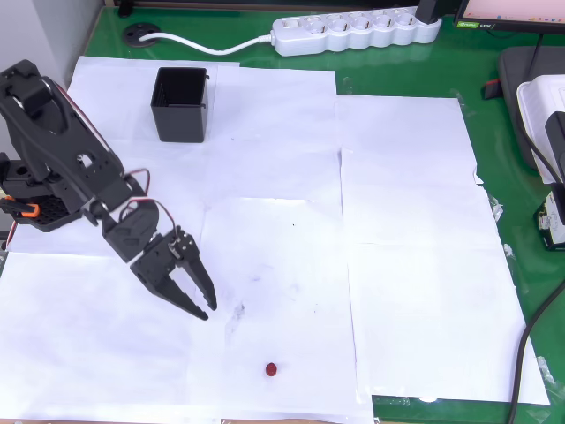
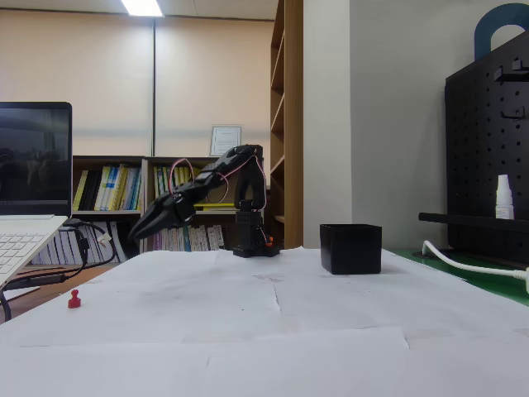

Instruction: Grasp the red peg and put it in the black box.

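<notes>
The red peg (image 1: pixel 272 369) lies on the white paper near the table's front edge; in the fixed view the red peg (image 2: pixel 74 299) stands at the far left. The black box (image 1: pixel 181 104) sits upright at the back left of the paper, and the fixed view shows the black box (image 2: pixel 351 248) right of centre. My black gripper (image 1: pixel 206 306) hangs above the paper, up and left of the peg, well apart from it. Its jaws look nearly together with nothing between them. In the fixed view the gripper (image 2: pixel 136 234) points down to the left.
A white power strip (image 1: pixel 357 30) and its cable lie at the back edge. Devices and cables crowd the right edge (image 1: pixel 543 132). A laptop (image 2: pixel 29 207) stands at the left of the fixed view. White paper sheets (image 1: pixel 406 265) cover the green mat.
</notes>
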`<state>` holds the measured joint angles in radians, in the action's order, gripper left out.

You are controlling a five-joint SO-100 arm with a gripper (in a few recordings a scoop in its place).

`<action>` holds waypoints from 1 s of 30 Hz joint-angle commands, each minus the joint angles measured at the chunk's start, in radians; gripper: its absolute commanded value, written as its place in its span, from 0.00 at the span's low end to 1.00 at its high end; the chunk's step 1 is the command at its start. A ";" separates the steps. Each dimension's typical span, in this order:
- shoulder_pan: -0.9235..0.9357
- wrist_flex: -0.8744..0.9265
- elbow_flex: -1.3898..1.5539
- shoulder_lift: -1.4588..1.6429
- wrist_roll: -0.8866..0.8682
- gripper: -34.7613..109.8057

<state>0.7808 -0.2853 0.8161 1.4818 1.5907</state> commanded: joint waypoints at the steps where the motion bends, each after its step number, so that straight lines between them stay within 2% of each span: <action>1: 0.015 -0.098 0.020 0.035 0.020 0.24; 19: 0.011 -0.551 0.187 0.476 0.048 0.24; 30: 0.002 -0.634 0.373 0.683 0.049 0.24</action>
<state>0.7777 -0.8682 1.0937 2.1384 1.6199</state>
